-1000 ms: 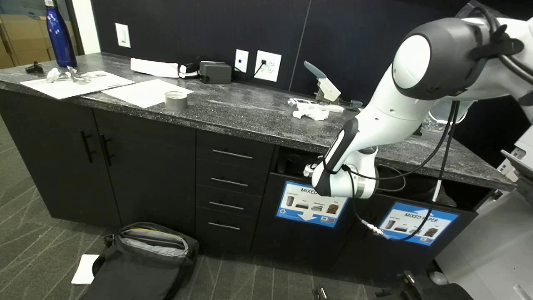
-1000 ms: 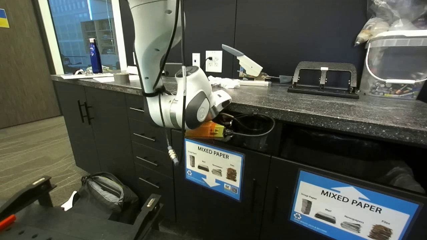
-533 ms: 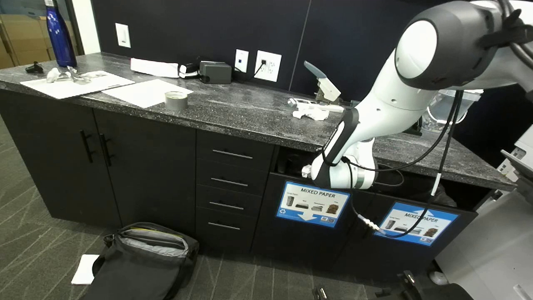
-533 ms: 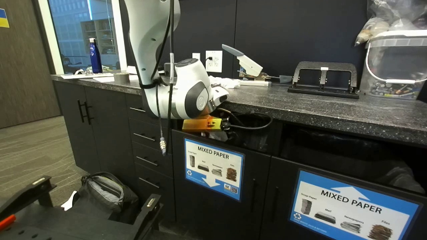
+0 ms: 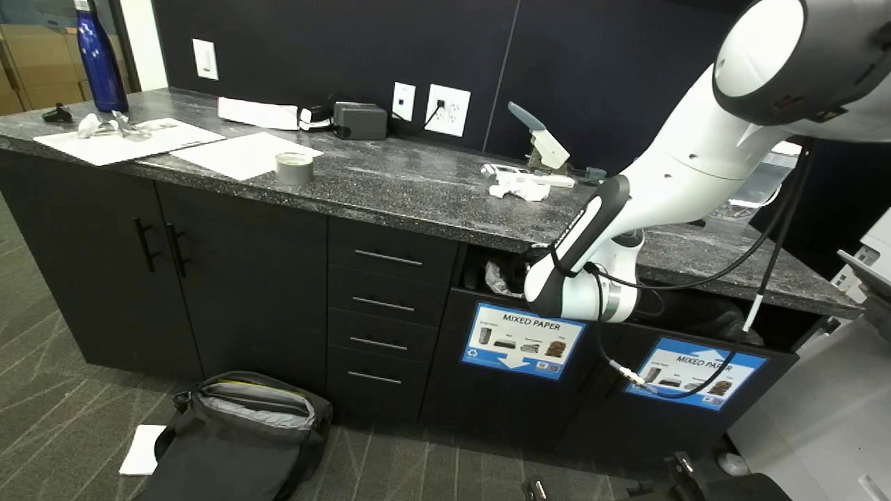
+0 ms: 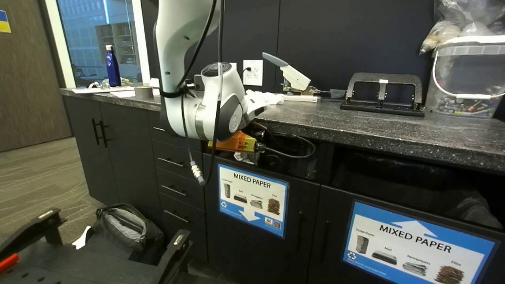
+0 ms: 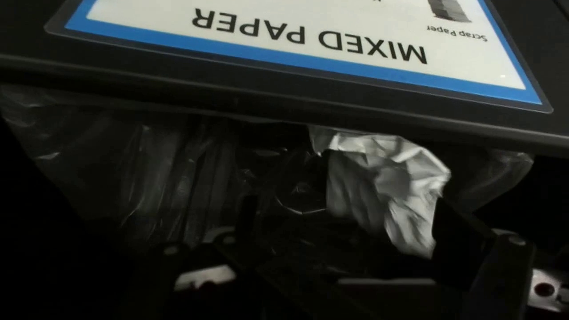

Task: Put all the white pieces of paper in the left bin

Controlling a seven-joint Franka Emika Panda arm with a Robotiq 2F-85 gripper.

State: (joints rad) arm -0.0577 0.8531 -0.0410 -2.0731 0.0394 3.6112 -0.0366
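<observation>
A crumpled white paper hangs at the opening of the left bin, just inside its front rim. It also shows in both exterior views. My gripper is open over the bin opening, its fingers wide apart. The paper lies between them near the right finger; whether it touches that finger I cannot tell. Another crumpled white paper lies on the counter by the stapler. A flat white sheet and a second sheet with crumpled pieces on it lie at the counter's far left.
The counter edge overhangs the bins. A stapler, tape roll, hole punch and clear bucket stand on the counter. The right bin is beside the left one. A bag lies on the floor.
The wrist has risen and tilted a little. The crumpled paper at the bin opening now shows more fully below and beside the gripper in both exterior views.
</observation>
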